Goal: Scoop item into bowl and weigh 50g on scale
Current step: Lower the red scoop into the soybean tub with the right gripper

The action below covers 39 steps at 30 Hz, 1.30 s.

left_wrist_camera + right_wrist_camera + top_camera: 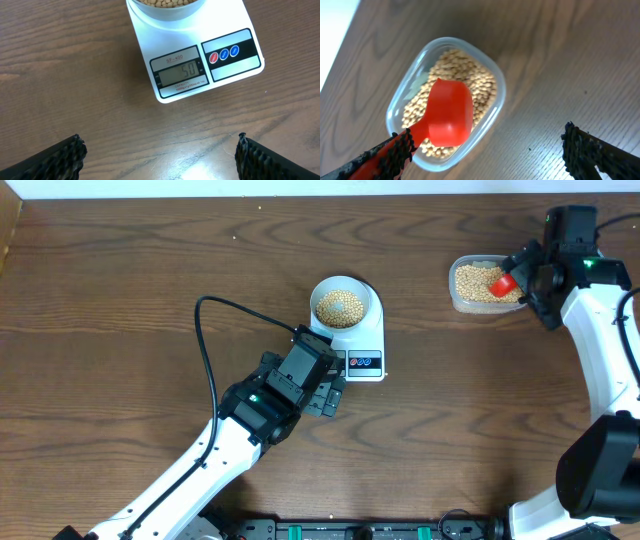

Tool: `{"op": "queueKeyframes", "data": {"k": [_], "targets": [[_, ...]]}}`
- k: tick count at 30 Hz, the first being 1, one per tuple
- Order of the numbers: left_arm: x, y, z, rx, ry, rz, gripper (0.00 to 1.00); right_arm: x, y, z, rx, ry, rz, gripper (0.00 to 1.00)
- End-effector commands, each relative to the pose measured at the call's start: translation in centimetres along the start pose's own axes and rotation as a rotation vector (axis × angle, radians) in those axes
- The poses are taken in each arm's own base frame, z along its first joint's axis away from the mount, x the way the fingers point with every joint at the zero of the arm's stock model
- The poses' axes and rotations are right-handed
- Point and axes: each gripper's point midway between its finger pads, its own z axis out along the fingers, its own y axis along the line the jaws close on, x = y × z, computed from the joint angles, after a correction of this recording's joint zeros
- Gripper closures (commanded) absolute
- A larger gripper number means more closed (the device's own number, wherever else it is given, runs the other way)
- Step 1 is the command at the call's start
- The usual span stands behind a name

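left gripper (159, 145) wide open, empty; scale (145, 35) just ahead so display (179, 76) readable. right gripper (487, 135) wide open; red scoop (450, 112) parked in tub (496, 82) below, not gripped.

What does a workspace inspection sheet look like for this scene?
Surface: wooden table, dark grain.
Job's things: bowl of beans on scale, display reads 50; red scoop lying in bean tub.
Clutter: nothing seen.
End effectors: left end effector open, empty, facing scale; right end effector open over tub, scoop handle beside one finger.
Cables: black cable arcing from left arm.
Surroundings: pale strip beyond table's far edge.
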Motion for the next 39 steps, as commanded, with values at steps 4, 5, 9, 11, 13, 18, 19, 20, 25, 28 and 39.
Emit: {"op": "queueKeyframes", "data": {"k": [4,5,9,11,13,18,19,20,25,28,39], "targets": [[-0.1,0.2,-0.1,-0.008,-0.005,-0.006,0.02,0.9,-2.5,1.9,0.055,0.052,0.092,0.01],[-0.1,0.2,-0.1,-0.008,-0.005,-0.006,0.02,1.0,-2.7,2.0,0.060,0.054,0.093,0.01],[-0.1,0.2,-0.1,-0.008,-0.005,-0.006,0.02,1.1,-2.7,2.1,0.054,0.067,0.074,0.01],[-0.1,0.2,-0.1,-0.008,-0.005,-0.006,0.02,1.2,-2.6,2.1,0.047,0.073,0.073,0.01],[-0.1,0.2,-0.1,-0.008,-0.005,-0.006,0.02,1.4,-2.5,2.0,0.038,0.087,0.048,0.01],[-0.1,0.2,-0.1,-0.008,-0.005,-0.006,0.02,2.5,-3.2,1.9,0.059,0.139,-0.007,0.01],[-0.1,0.2,-0.1,-0.008,-0.005,-0.006,0.02,2.7,-3.4,1.8,0.068,0.147,-0.018,0.01],[-0.1,0.2,-0.1,-0.008,-0.005,-0.006,0.02,2.9,-3.6,1.8,0.075,0.155,-0.030,0.01],[-0.1,0.2,-0.1,-0.008,-0.005,-0.006,0.02,3.5,-4.4,1.6,0.104,0.183,-0.064,0.01],[-0.1,0.2,-0.1,-0.008,-0.005,-0.006,0.02,3.6,-4.6,1.6,0.109,0.189,-0.079,0.01],[-0.1,0.2,-0.1,-0.008,-0.005,-0.006,0.02,3.6,-3.6,1.6,0.062,0.194,-0.109,0.01]]}}
